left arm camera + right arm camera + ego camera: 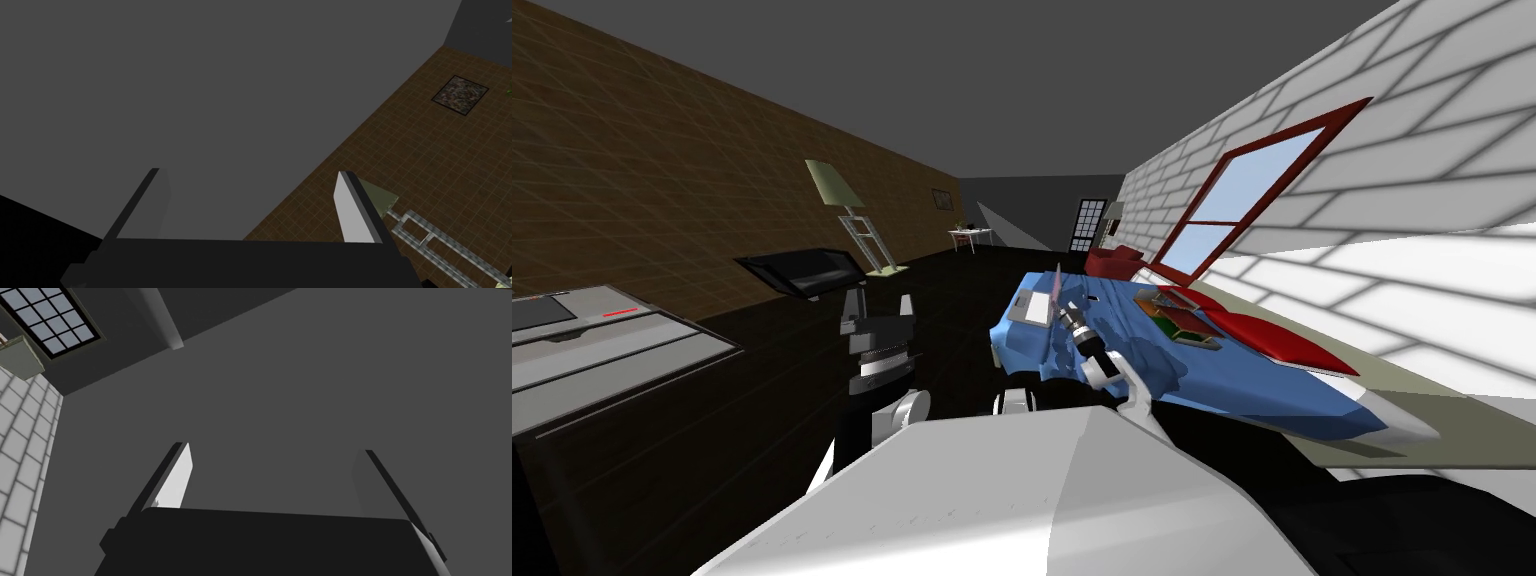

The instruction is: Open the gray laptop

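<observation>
Gray laptop [1032,308] stood open on the blue bed [1252,390] | my right gripper [272,478] was raised just beside it, fingers spread wide, empty | left gripper [250,205] likewise, judged parked clear for the approach.

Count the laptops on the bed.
1: a light grey laptop standing open on the blue bed, beside the right gripper; another could hide behind it.
</observation>
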